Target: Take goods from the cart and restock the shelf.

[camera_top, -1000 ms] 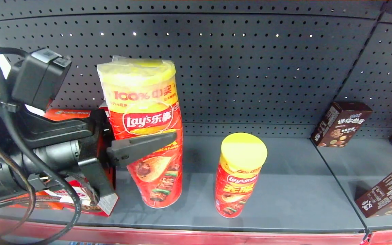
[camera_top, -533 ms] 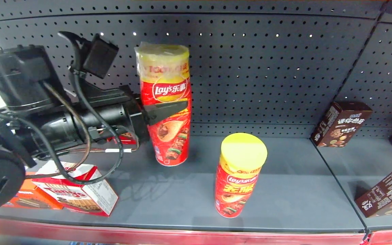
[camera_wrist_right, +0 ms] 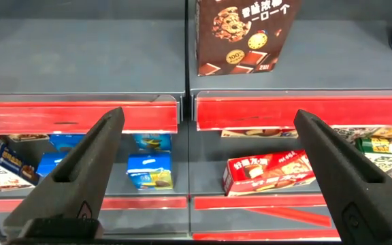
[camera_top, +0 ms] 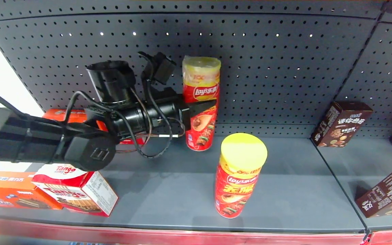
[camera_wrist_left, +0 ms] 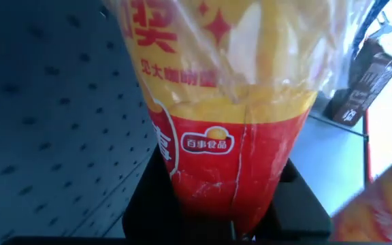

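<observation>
The chip canister (camera_top: 201,90), clamped between the fingers (camera_top: 201,107) of the left gripper (camera_top: 203,108), is now carried from the shelf's (camera_top: 284,190) front-left corner to its back edge, so setting-down is judged near.

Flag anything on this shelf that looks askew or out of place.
The brown box at the front right stands turned at an angle. The red-and-white wafer box at the front left sits crooked too.

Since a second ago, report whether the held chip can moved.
Yes: the chip can in the left gripper went right and deeper, toward the pegboard and the standing can.
</observation>
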Robot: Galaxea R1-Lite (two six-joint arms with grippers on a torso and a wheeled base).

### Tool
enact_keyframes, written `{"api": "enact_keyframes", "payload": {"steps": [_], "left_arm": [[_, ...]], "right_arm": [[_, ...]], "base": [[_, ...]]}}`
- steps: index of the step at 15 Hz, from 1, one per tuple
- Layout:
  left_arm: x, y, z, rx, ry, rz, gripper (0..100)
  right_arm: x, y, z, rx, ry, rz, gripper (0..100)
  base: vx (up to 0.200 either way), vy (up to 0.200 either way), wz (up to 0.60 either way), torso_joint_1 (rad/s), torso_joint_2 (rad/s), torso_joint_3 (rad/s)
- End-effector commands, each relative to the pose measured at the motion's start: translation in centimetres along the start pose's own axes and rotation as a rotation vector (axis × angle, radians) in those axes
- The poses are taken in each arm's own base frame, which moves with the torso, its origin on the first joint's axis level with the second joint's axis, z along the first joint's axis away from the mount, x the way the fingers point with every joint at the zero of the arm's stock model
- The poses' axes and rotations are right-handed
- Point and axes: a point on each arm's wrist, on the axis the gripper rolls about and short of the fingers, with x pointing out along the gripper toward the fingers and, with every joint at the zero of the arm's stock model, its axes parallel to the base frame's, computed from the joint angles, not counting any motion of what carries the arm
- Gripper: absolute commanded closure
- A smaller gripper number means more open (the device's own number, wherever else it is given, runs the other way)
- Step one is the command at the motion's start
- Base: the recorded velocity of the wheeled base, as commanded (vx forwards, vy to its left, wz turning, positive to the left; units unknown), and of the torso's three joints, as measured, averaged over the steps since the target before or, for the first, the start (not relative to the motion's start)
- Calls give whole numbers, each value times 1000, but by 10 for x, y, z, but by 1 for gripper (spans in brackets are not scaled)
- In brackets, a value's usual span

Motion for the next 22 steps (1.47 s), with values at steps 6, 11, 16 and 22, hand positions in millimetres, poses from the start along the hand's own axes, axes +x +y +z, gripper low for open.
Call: {"api": "enact_keyframes", "payload": {"steps": [6,11,16,22], "left_arm": [[41,16,-62,-28,32,-27,100],[52,23,-76,-14,15,-25,100],[57,21,-84,-2,-1,-35,100],[44,18,-57,-17,15,-22,0]], "right_arm": [[0,0,0,0,4,0,0],[0,0,0,0,4,0,0],[0,0,0,0,4,0,0],[0,0,0,1,4,-2,0]], "base": [[0,0,0,0,0,0],[0,0,0,0,0,0],[0,0,0,0,0,0],[0,0,0,0,0,0]]}}
